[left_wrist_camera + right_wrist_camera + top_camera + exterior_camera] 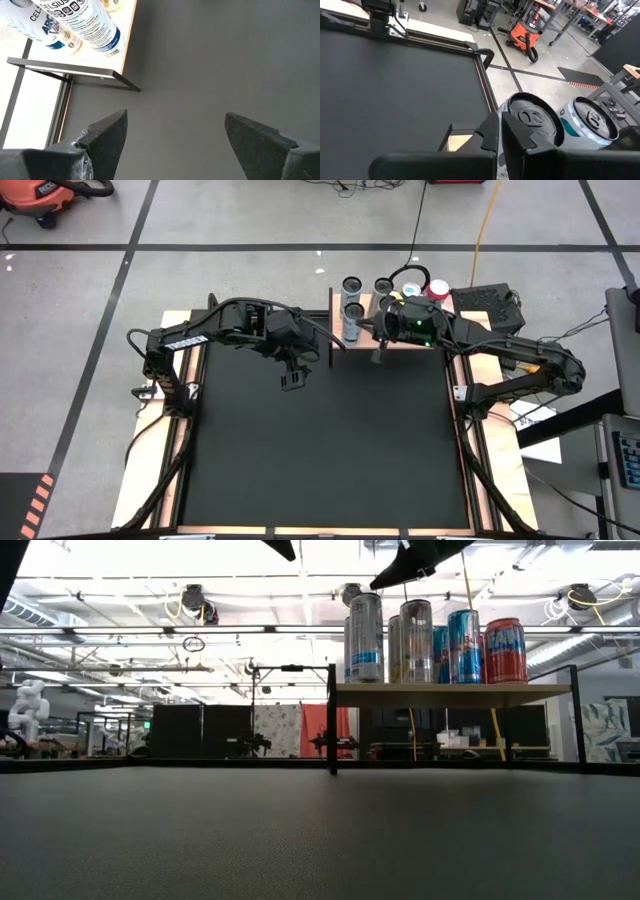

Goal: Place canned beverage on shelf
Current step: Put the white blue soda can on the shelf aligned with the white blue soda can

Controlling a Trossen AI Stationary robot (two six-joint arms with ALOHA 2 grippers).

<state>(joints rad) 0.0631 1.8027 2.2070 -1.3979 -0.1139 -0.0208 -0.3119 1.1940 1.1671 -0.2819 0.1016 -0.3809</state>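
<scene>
The light wooden shelf [440,695] stands at the table's far edge, right of centre, and several upright cans rest on its top: four silver ones [363,637], with blue and red ones to their right. My right gripper [500,135] is shut and hovers just above the left-hand cans [532,117], holding nothing. My left gripper [172,140] is open above the black mat [320,440], left of the shelf, with nothing between its fingers; the shelf's corner and two cans [82,25] show beyond it.
The shelf's black metal frame [331,720] and leg stand at its left end. The black mat in front of the shelf is bare in every view. Both arms [230,325] reach in from the table's left and right sides.
</scene>
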